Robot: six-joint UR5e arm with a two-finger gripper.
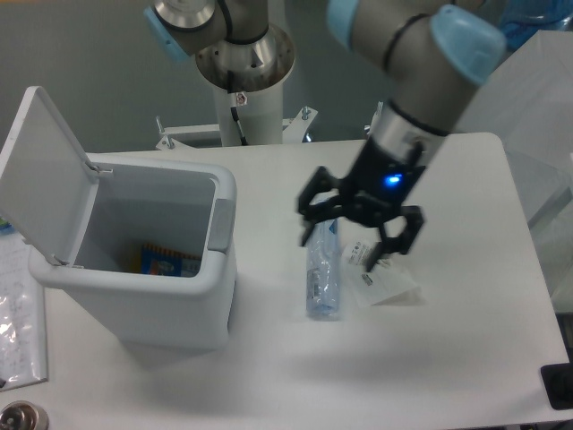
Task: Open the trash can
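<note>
Trash can, frame left, lid already upright – light, stiff plastic; likely best worked at its grey latch. End effector hovers centre-frame, fingers apart, holding nothing.

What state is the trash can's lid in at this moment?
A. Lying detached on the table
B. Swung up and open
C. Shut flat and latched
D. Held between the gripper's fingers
B: the lid of the trash can stands raised at the left side, exposing the inside.

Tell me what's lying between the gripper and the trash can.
In the camera view, only bare table separates the trash can from the gripper.
</note>
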